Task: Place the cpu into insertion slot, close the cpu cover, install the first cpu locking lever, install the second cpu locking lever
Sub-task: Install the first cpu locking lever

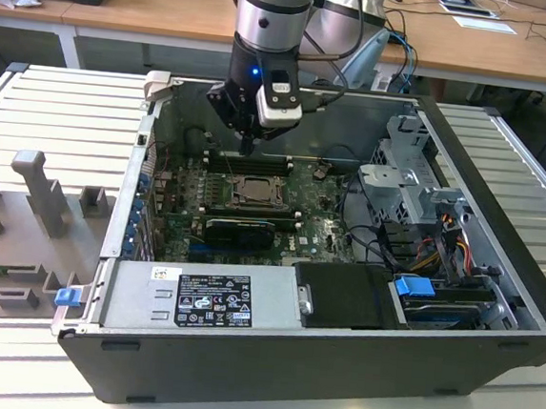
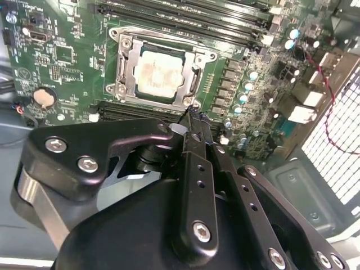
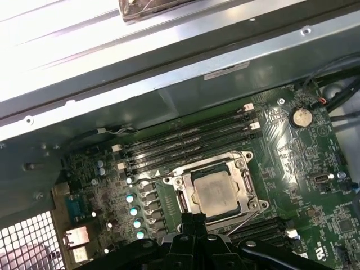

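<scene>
The cpu (image 2: pixel 160 70), a pale silvery square chip, lies in the insertion slot (image 2: pixel 185 102) on the green motherboard. The cpu cover (image 2: pixel 128 73), a silvery frame with a square window, lies flat around it. In the first wrist view the cpu (image 3: pixel 215 193) shows through the cover (image 3: pixel 247 185), and a thin wire lever (image 3: pixel 191 167) runs along the socket's side by the memory slots. My gripper (image 2: pixel 193 114) is shut with nothing between its fingers. Its tip hangs well above the board, seen in the exterior view (image 1: pixel 247 151) by the far memory slots.
Long black memory slots (image 3: pixel 185 140) flank the socket. A black card with heatsink (image 1: pixel 240 228) lies nearer in the exterior view, then the power supply (image 1: pixel 198 294). A metal drive cage (image 1: pixel 409 178) and cables fill the exterior view's right. Case walls (image 1: pixel 136 183) enclose the board.
</scene>
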You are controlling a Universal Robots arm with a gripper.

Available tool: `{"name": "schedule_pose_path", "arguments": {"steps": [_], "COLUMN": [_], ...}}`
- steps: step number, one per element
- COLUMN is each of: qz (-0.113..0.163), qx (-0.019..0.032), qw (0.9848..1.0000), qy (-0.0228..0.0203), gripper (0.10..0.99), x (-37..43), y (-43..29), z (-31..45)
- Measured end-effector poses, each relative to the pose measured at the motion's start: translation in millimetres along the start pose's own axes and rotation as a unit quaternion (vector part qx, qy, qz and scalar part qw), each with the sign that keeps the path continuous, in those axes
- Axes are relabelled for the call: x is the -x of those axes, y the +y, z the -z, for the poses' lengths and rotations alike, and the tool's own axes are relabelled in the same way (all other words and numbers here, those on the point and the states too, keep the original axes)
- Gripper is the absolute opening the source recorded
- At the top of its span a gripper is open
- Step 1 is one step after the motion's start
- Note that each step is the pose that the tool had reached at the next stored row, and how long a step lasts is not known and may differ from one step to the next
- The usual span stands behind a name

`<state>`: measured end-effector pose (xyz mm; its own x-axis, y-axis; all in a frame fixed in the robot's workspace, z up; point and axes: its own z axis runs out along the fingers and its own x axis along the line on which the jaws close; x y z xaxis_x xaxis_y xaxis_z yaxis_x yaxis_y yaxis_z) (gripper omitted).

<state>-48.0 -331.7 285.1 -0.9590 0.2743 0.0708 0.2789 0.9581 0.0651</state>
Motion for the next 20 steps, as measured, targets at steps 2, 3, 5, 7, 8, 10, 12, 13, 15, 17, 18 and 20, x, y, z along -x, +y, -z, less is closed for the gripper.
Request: {"name": "schedule_pose_path", "arguments": {"steps": [2,3,5,7,8,10,12,13,15,17,18,20], "qz": [0.01,0.012,0.019,0.028,0.033,0.039,0.047,0.052,0.072,0.105,0.117,0.136], "qx": [-0.0004,-0.0006,-0.0006,0.0012,0.0027,0.0049,0.007,0.0073,0.0067,0.0056,0.005,0.0042], "qw": [1.0,0.9999,0.9998,0.9996,0.9993,0.9989,0.9983,0.998,0.9968,0.9939,0.9926,0.9902], "qy": [-0.0001,-0.0002,-0.0012,-0.0095,-0.0156,-0.0254,-0.0347,-0.036,-0.0349,-0.0323,-0.0314,-0.0299], "gripper": [0.106,0.106,0.106,0.106,0.106,0.106,0.106,0.106,0.106,0.106,0.106,0.106], "x": [-0.6,-1.5,-2.0,-2.0,-2.0,-2.0,-1.9,-1.9,-1.9,-1.9,-1.8,-1.9], "y": [-0.2,-0.4,-0.6,-0.7,-0.7,-0.7,-0.7,-0.7,-0.8,-0.8,-0.8,-0.9], "z": [0.0,-0.1,-0.4,-0.6,-0.8,-0.9,-1.1,-1.3,-1.5,-2.3,-2.5,-2.6]}}
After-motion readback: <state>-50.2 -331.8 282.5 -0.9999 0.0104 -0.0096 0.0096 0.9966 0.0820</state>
